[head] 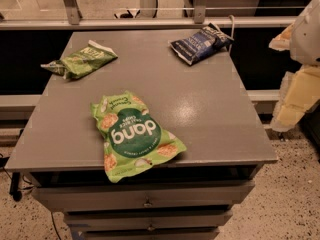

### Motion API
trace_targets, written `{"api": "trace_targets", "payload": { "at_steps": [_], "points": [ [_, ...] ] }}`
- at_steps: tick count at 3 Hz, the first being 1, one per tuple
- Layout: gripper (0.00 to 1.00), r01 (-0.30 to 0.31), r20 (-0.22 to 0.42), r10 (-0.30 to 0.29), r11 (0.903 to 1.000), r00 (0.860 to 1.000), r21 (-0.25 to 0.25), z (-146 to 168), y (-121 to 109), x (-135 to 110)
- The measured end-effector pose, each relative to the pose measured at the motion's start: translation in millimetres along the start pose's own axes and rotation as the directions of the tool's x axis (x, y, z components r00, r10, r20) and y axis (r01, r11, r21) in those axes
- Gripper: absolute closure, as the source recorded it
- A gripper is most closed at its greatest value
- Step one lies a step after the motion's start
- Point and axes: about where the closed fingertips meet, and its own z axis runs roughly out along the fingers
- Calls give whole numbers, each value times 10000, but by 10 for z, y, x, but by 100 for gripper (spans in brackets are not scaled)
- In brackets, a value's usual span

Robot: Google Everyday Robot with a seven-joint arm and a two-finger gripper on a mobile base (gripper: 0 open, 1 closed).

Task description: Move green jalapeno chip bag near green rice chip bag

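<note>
The green jalapeno chip bag (81, 60), small, wrinkly and olive green, lies at the far left of the grey table (210, 109), its left end at the table's edge. The green rice chip bag (132, 134), larger, bright lime green with a dark "dang" circle, lies at the near middle, its bottom hanging slightly over the front edge. My gripper (296, 91) is a pale yellowish shape off the table's right side, raised and well away from both bags.
A dark blue chip bag (201, 44) lies at the far right corner of the table. Drawers (145, 196) sit under the front edge. A rail and glass partition (150, 21) run behind the table. Speckled floor lies to the right.
</note>
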Motion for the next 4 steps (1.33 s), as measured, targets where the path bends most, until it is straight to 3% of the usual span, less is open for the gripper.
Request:
{"api": "trace_targets", "payload": {
  "at_steps": [1,2,3,4],
  "points": [
    [0,0,0,0,10000,10000,0,0,0,0],
    [0,88,545,-95,9999,9985,130,65,-98,-164],
    [0,471,1754,-514,9985,9832,288,269,-297,-611],
    [0,879,3373,-968,9953,9364,415,591,-586,-1302]
  ]
}}
